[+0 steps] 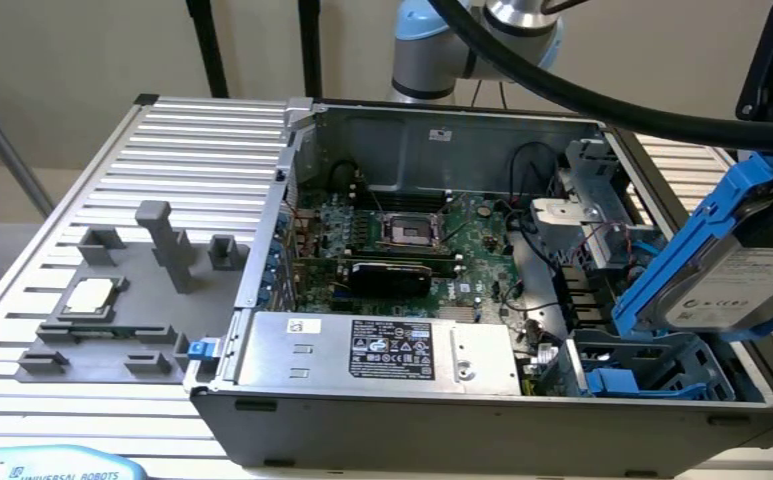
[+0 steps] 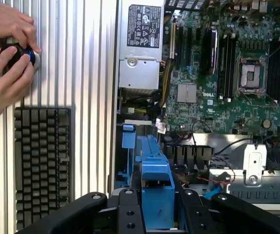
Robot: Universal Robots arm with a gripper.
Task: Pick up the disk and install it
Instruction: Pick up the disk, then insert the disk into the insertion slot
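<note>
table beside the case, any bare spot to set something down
Bare ribbed table behind the grey fixtures, up to the case wall. Also a strip between keyboard and case. Crowded: the fixtures with the chip, around the hands, inside the case.

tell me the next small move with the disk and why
Probably ease the disk down a little toward the drive bay in the corner of the computer case. The gripper is shut on the disk, and in the exterior view the disk hangs tilted above that bay, clear of it, so it is not yet seated.
</note>
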